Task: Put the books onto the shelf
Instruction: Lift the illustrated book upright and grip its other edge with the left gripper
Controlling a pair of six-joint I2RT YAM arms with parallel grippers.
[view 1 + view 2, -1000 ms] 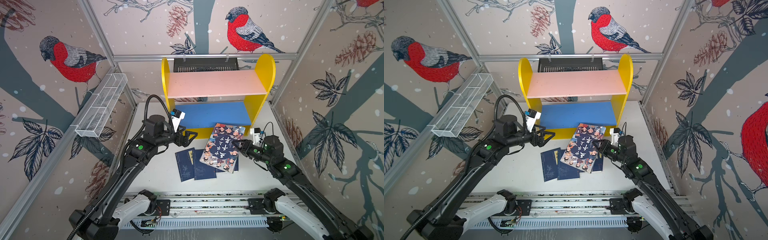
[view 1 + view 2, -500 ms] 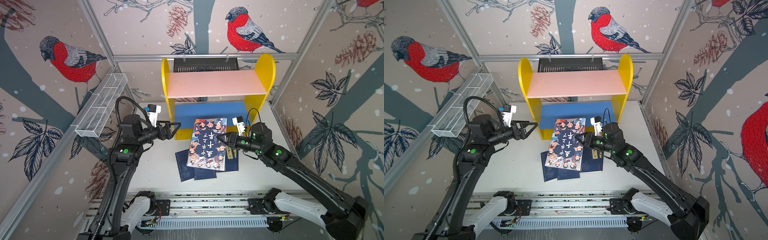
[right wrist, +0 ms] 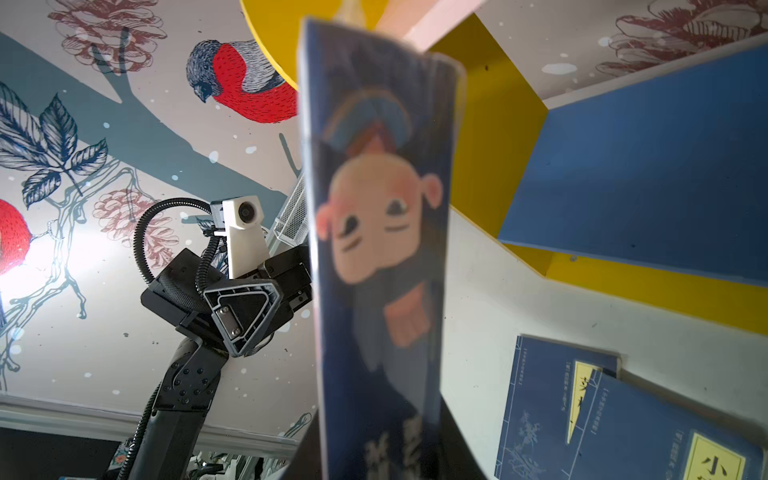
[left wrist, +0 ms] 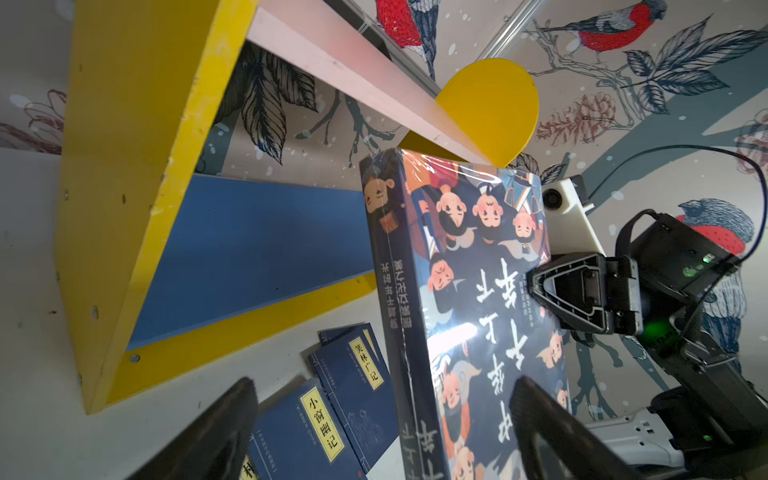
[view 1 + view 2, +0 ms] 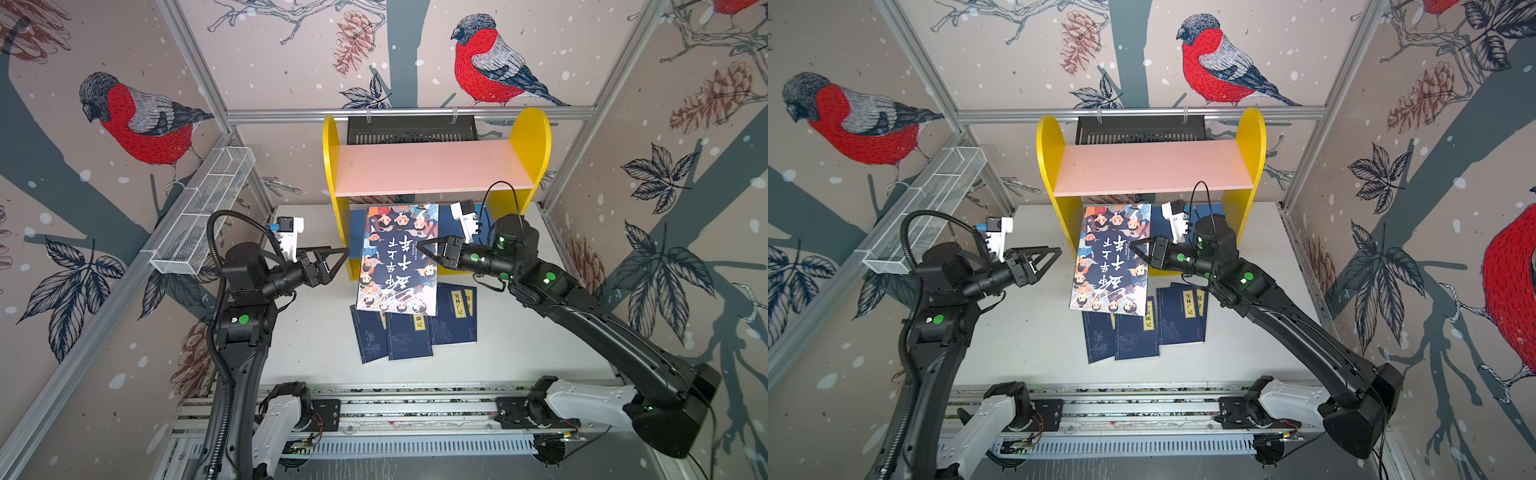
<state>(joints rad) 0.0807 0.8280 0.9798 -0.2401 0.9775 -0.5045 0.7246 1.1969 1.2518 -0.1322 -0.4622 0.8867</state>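
The left gripper (image 5: 338,262) reaches level toward the right, jaws spread wide, just beside the illustrated book (image 5: 397,257) and apparently clear of it. The right gripper (image 5: 424,249) pinches that book's right edge, holding it raised before the shelf (image 5: 532,137) and its blue lower board. Beneath it, the navy books (image 5: 411,336) lie fanned on the table (image 5: 316,345).

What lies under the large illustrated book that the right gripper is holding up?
On the table, below the illustrated book, lie navy books. The lower halves of three and a corner of a fourth show in both top views; the upper ends of the left two are covered.
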